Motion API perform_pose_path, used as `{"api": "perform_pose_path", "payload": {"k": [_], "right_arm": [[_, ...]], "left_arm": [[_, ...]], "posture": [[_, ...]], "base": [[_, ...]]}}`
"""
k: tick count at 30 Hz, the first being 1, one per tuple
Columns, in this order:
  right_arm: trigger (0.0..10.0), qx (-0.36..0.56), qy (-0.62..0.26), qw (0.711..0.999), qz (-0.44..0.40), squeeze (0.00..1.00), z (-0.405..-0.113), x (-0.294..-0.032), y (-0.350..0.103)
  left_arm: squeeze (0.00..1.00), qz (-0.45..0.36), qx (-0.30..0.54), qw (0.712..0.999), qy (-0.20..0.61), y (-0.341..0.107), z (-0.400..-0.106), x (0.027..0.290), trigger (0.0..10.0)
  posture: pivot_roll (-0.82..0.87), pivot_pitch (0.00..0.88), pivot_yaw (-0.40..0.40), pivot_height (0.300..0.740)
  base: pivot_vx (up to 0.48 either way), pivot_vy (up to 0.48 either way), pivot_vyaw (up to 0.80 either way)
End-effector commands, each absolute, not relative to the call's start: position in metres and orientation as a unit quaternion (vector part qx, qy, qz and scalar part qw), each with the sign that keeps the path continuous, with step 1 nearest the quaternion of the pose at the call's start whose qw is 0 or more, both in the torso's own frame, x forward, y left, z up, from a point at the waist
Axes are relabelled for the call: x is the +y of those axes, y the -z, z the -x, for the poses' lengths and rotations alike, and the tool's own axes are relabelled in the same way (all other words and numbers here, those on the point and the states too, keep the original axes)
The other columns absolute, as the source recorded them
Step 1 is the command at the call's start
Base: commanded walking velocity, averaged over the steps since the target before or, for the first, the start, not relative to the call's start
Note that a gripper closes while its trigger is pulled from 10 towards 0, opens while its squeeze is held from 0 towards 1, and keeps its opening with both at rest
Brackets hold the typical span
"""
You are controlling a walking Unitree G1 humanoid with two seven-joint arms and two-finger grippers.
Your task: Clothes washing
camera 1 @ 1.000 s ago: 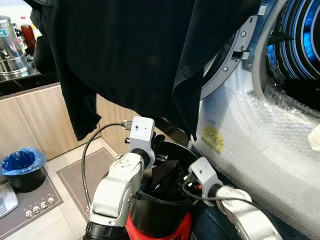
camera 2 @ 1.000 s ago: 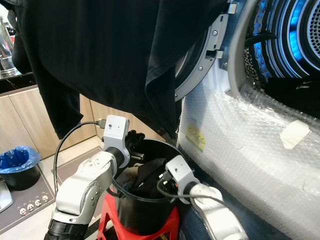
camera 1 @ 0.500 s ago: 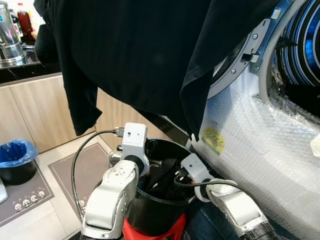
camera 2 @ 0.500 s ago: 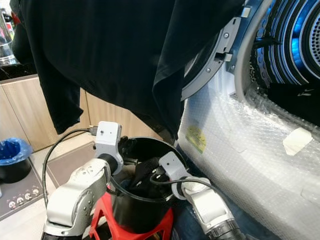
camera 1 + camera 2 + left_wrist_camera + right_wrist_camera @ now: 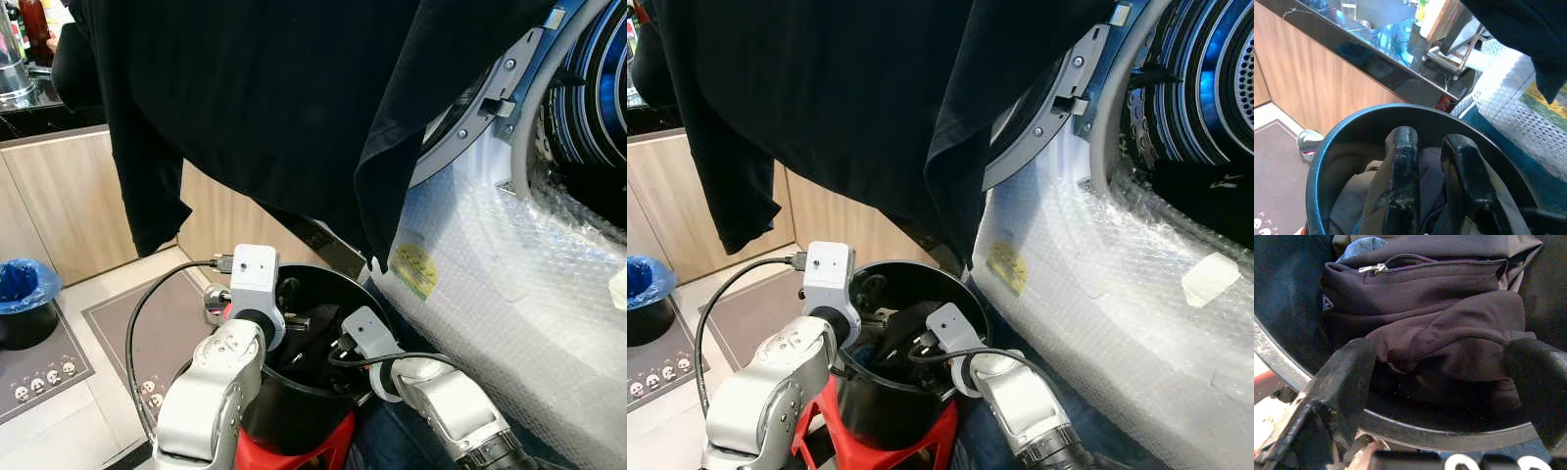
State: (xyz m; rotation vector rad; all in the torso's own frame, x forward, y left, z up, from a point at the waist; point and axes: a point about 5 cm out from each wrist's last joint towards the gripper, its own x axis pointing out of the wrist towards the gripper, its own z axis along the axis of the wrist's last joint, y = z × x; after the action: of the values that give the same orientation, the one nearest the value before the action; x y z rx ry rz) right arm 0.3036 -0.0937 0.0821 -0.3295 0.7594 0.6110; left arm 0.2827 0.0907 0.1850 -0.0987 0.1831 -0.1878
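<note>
The washing machine (image 5: pixel 509 255) stands on the right, wrapped in bubble wrap, its door (image 5: pixel 460 127) swung open to the left and a large black shirt (image 5: pixel 274 98) hanging over that door, long axis running straight down, hem pointing at the floor. Below the hem a black bucket (image 5: pixel 857 387) sits on a red stool (image 5: pixel 931 446), near and centre, with wooden cabinets (image 5: pixel 59 201) behind it on the left.

Over the last second both arms have pushed further forward and down toward the bucket's mouth, and the head has tilted with them. I read this as the reach for the next garment, with the pick-up not yet made.

Inside the bucket lies a heap of dark clothes (image 5: pixel 1440 328). On top is a black zipped garment (image 5: pixel 1420 279), its zipper running across the bucket and its slack fold drooping toward the near rim; no clear long axis, since it is crumpled.

The left gripper (image 5: pixel 1432 196) is down inside the far left part of the bucket, its two fingers a little apart and held above the cloth, clamped on nothing I can make out. The right gripper (image 5: pixel 1449 382) hangs at the near right rim, fingers spread wide above the dark fold, holding nothing
</note>
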Motion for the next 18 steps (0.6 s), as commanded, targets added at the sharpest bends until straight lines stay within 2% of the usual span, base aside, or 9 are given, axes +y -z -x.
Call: {"api": "perform_pose_path", "payload": {"k": [1,18], "right_arm": [[10.0,0.377,-0.284,0.866,0.165,0.0,-0.3029,-0.0977,-0.0794],[10.0,0.379,-0.283,0.866,0.165,0.0,-0.3029,-0.0975,-0.0797]], "left_arm": [[0.0,0.06,0.092,0.989,0.101,-0.1869,-0.2774,0.086,10.0],[0.0,0.06,0.094,0.989,0.1,-0.1874,-0.2769,0.0861,10.0]], "posture": [[0.09,0.089,-0.193,0.74],[0.09,0.089,-0.193,0.74]], "base": [[0.0,0.0,0.0],[0.0,0.0,0.0]]}}
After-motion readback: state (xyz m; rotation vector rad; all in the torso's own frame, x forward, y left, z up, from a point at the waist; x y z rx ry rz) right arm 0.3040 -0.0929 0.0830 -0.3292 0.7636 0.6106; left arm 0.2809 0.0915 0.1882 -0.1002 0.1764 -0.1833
